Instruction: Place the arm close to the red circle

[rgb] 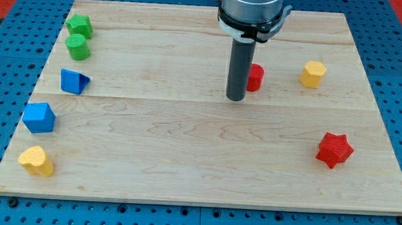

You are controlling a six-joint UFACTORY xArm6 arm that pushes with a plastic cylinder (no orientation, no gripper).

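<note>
Sitting just left of the red circle (256,77), my tip (235,98) looks to be touching it or nearly so, near the tabletop (185,160) top-middle. No claw on this rig, so nothing's held. Red star (334,149) sits well off right.

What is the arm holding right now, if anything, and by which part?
Nothing is held. My tip stands on the board just at the view's left of the red circle, partly hiding it; contact cannot be told.
</note>
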